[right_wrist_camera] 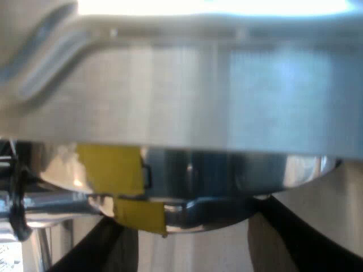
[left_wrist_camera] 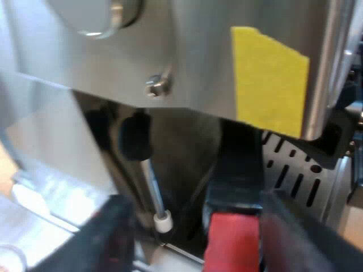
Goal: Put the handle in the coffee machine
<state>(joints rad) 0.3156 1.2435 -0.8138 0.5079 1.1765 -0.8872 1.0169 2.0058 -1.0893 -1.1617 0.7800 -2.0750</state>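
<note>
From the left wrist, close against the front of the espresso machine (left_wrist_camera: 193, 62): brushed steel panel (left_wrist_camera: 102, 56) with a patch of yellow tape (left_wrist_camera: 269, 79) and a screw (left_wrist_camera: 157, 86) near its lower edge; beneath the panel, a thin steam pipe (left_wrist_camera: 154, 190) ending in a white tip, and a slotted drip grille (left_wrist_camera: 295, 175) deeper in; handle (left_wrist_camera: 235, 170) dark, running up under the taped panel at the machine's front, its red end (left_wrist_camera: 232, 243) toward the camera; left gripper (left_wrist_camera: 195, 229) open around that red end, one finger (left_wrist_camera: 300, 232) just beside it and perhaps touching, the other well apart with a plain gap; whether the holder's metal head is locked in, impossible to tell, hidden behind the panel. From the right wrist, close under a broad steel band (right_wrist_camera: 187, 96) with a rounded chrome part (right_wrist_camera: 227, 175) below it, carrying two yellow strips (right_wrist_camera: 110, 167); what piece of the machine this is, not clear; right gripper (right_wrist_camera: 187, 241) open, its fingers (right_wrist_camera: 93, 249) spread wide beneath the chrome.
</note>
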